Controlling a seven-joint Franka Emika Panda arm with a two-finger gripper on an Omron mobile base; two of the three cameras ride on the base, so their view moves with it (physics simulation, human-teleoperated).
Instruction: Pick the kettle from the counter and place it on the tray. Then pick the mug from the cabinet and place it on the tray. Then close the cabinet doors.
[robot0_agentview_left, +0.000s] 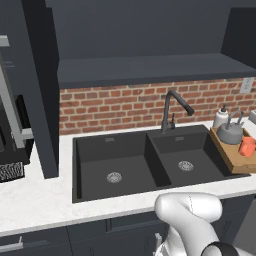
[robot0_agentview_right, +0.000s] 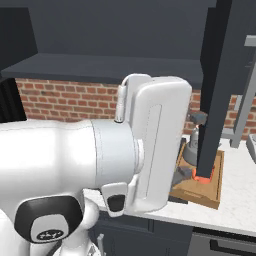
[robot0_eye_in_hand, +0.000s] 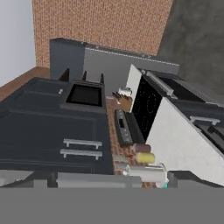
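1. In the left base view the tray (robot0_agentview_left: 227, 156) sat at the right edge of the frame, on the counter (robot0_agentview_left: 35, 200) just right of the dark double sink (robot0_agentview_left: 145, 162).
2. The kettle (robot0_agentview_left: 230, 132) stood upright on the far part of the tray, its thin arched handle rising above it.
3. The mug (robot0_agentview_left: 247, 146) stood on the tray too, just in front and to the right of the kettle, close to the frame's right edge.
4. A whitish soap bottle (robot0_agentview_left: 221, 117) stood behind the kettle against the brick wall (robot0_agentview_left: 115, 107), and a dark faucet (robot0_agentview_left: 172, 111) rose behind the sink at centre.
5. In the right base view the arm's white body covered the left and centre; the tray (robot0_agentview_right: 212, 192) showed at centre right, with the mug (robot0_agentview_right: 204, 177) glowing orange behind the lower edge of a dark cabinet door (robot0_agentview_right: 220, 85) that crossed the frame in front of it.
6. The kettle (robot0_agentview_right: 190, 150) was partly seen between the arm and that door.
7. The pincer's fingers could be made out in the hand view; its jaws stood fully apart, and nothing could be seen between them.
8. The hand view, rolled sideways, looked along the kitchen over dark cabinet fronts and a black cooktop (robot0_eye_in_hand: 146, 107).
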